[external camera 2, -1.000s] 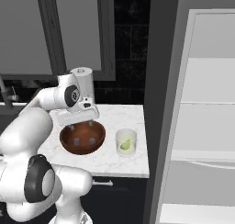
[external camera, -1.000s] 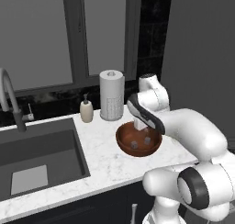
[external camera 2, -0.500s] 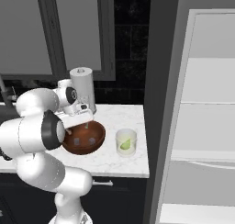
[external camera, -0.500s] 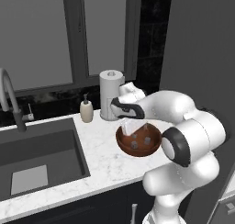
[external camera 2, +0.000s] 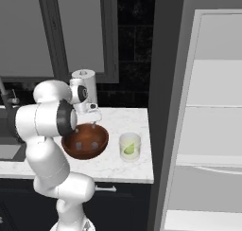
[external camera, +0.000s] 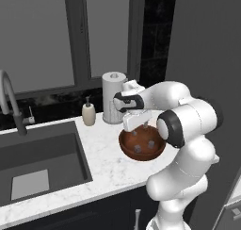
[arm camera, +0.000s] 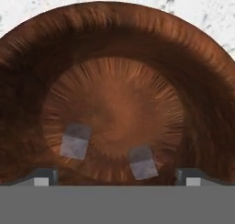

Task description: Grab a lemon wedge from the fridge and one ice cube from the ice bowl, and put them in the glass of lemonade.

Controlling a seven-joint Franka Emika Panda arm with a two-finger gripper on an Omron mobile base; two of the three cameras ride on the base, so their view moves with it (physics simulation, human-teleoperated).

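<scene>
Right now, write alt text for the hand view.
A round reddish-brown wooden ice bowl seen from directly above, with two pale translucent ice cubes on its bottom. The open gripper hangs over it, on a white speckled marble counter.

There is one ice bowl (external camera: pixel 142 149) on the desk (external camera: pixel 101 160). Inside the ice bowl lie two ice cubes (arm camera: pixel 75 141). Just beside the ice bowl stands one glass of lemonade (external camera 2: pixel 130 146), with one lemon wedge (external camera 2: pixel 128 150) in it. Behind the ice bowl stand one white paper towel roll (external camera: pixel 113 97) and one soap bottle (external camera: pixel 88 113). To the left of the ice bowl is one sink (external camera: pixel 40 160) with one tap (external camera: pixel 12 101).
</scene>
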